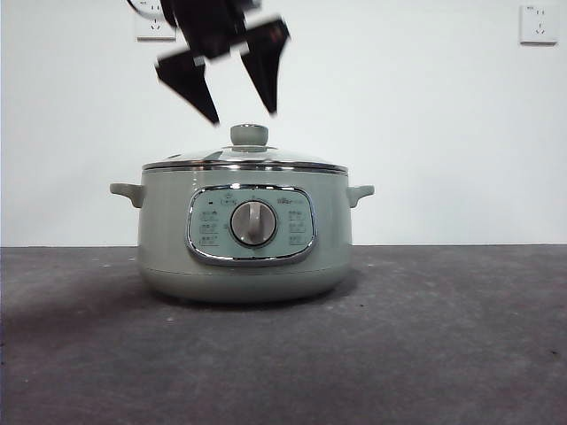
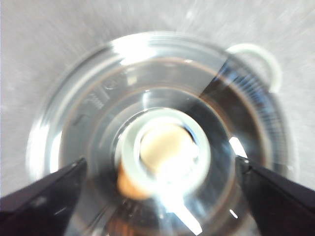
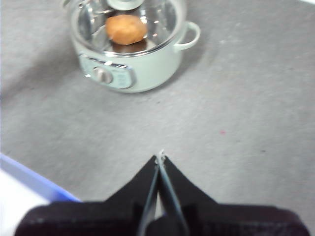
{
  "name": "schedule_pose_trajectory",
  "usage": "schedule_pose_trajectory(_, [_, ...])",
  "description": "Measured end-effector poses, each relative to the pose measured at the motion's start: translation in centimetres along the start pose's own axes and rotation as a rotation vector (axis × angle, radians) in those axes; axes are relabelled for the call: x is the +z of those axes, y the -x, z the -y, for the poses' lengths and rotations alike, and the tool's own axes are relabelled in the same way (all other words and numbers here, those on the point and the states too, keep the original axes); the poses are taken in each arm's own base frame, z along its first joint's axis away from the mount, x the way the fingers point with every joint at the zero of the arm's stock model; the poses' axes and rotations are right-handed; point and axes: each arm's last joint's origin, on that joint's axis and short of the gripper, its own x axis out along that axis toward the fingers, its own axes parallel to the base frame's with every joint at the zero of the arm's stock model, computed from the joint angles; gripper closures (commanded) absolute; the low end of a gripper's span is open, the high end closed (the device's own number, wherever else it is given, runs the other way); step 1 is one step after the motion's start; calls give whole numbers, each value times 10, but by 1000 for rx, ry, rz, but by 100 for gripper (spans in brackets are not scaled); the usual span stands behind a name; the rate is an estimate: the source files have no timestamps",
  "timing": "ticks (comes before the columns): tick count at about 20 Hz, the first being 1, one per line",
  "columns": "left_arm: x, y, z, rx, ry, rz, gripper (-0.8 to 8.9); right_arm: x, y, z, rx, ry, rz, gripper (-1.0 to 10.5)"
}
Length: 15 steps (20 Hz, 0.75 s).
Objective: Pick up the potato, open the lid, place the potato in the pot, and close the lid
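Note:
The sage-green pot (image 1: 244, 257) stands in the middle of the table with the glass lid (image 1: 266, 160) resting on it. My left gripper (image 1: 242, 115) hangs open just above the lid's green knob (image 1: 249, 135), apart from it. In the left wrist view its jaws stand wide on either side of the knob (image 2: 165, 152) and hold nothing. The orange-brown potato (image 3: 126, 28) lies inside the pot (image 3: 147, 69), seen through the glass, and a bit of it shows in the left wrist view (image 2: 129, 184). My right gripper (image 3: 160, 160) is shut and empty, well back from the pot.
The grey table (image 1: 443, 336) runs to a white wall with two sockets (image 1: 155, 27) (image 1: 539, 24). A blue-edged white thing (image 3: 34, 179) lies by the right gripper. The pot's side handle (image 2: 263, 59) sticks out past the lid's rim.

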Motion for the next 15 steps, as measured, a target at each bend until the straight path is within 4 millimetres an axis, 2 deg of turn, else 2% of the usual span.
schedule_pose_trajectory(3, [-10,51,3,-1,-4,24,800,0,0,1,-47,0,13,946])
schedule_pose_trajectory(4, [-13,64,4,-1,-4,26,826,0,0,1,-49,0,14,946])
schedule_pose_trajectory(6, [-21,93,7,1,-5,51,816,0,0,1,-49,0,14,946])
schedule_pose_trajectory(11, [-38,173,12,22,-16,273,816,0,0,1,-49,0,14,946])
schedule_pose_trajectory(13, [-41,191,13,28,-20,344,816,0,0,1,-50,0,14,946])
schedule_pose_trajectory(15, [-41,199,14,32,-23,392,816,0,0,1,-50,0,14,946])
